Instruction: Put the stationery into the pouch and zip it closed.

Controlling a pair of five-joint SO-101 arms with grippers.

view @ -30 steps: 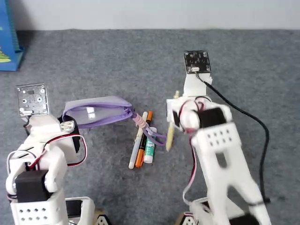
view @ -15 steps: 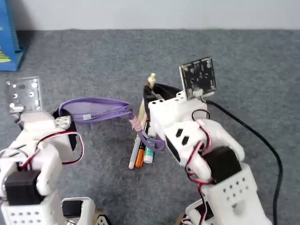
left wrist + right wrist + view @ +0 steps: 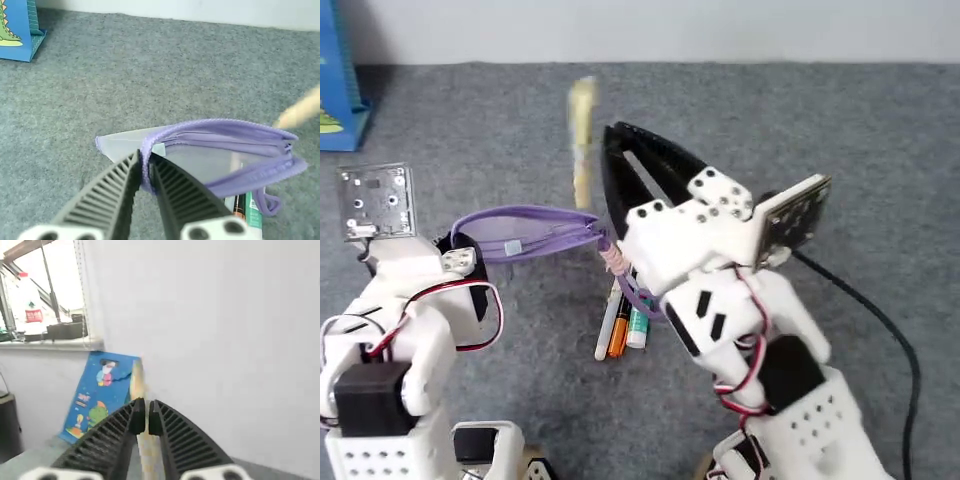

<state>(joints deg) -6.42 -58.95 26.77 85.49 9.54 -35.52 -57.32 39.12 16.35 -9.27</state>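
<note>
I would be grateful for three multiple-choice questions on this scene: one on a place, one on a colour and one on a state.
1. Where do the loose pens lie relative to the pouch?
A. inside it
B. on the grey mat beside its zip end
C. underneath it

2. What colour is the pouch?
A. purple
B. red
C. green

3. What is the state of the right gripper?
A. open and empty
B. shut on the pouch
C. shut and empty

Answers:
1 B: the high view shows the pens lying on the mat next to the zip end.
2 A: the fabric is purple in both the high and left wrist views.
3 C: the right wrist view shows the pencil beyond the closed, empty fingers.
</note>
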